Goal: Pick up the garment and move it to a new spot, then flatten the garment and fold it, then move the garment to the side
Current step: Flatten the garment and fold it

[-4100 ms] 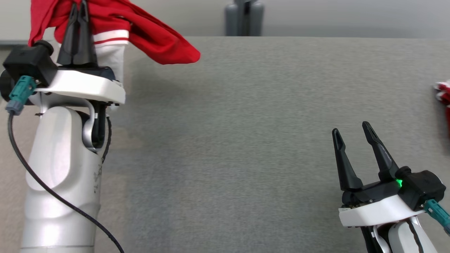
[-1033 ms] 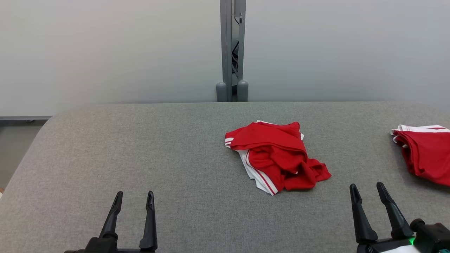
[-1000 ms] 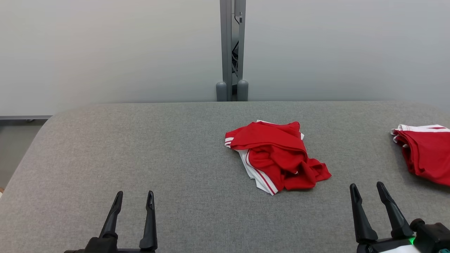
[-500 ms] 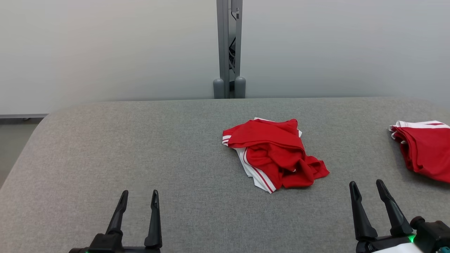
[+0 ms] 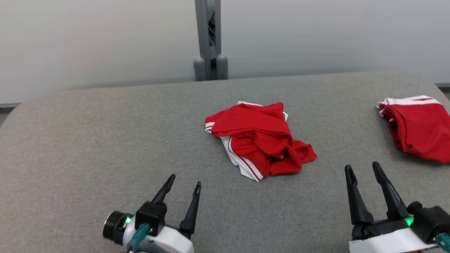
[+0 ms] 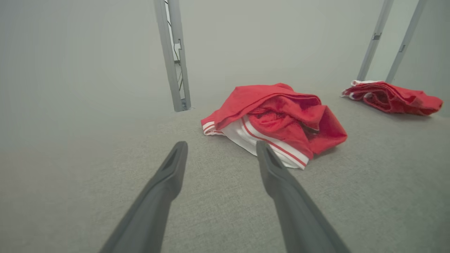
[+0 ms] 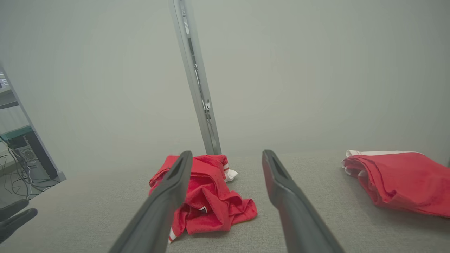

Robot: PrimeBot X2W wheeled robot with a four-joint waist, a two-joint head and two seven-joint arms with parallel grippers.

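The garment (image 5: pixel 258 140) is a crumpled red piece with white striped trim, lying in a heap at the middle of the grey cloth table (image 5: pixel 105 140). My left gripper (image 5: pixel 185 180) stands open and empty, near-left of the heap, fingers angled toward it. In the left wrist view the garment (image 6: pixel 277 116) lies just beyond and right of the open left gripper (image 6: pixel 221 144). My right gripper (image 5: pixel 361 166) is open and empty, near-right of the heap. In the right wrist view the garment (image 7: pixel 211 196) lies ahead to the left, partly behind one finger of the right gripper (image 7: pixel 227 153).
A second red garment with white trim (image 5: pixel 418 126) lies folded near the table's right edge, also seen from the left wrist (image 6: pixel 393 98) and right wrist (image 7: pixel 400 179). A grey post (image 5: pixel 210 38) stands behind the table's far edge. Shelving with cables (image 7: pixel 21 147) stands off to the left.
Four seconds ago my left gripper was shut on the raised garment; now the garment lies loose on the table. In the last second the head camera shifted and my left gripper moved right, toward the heap.
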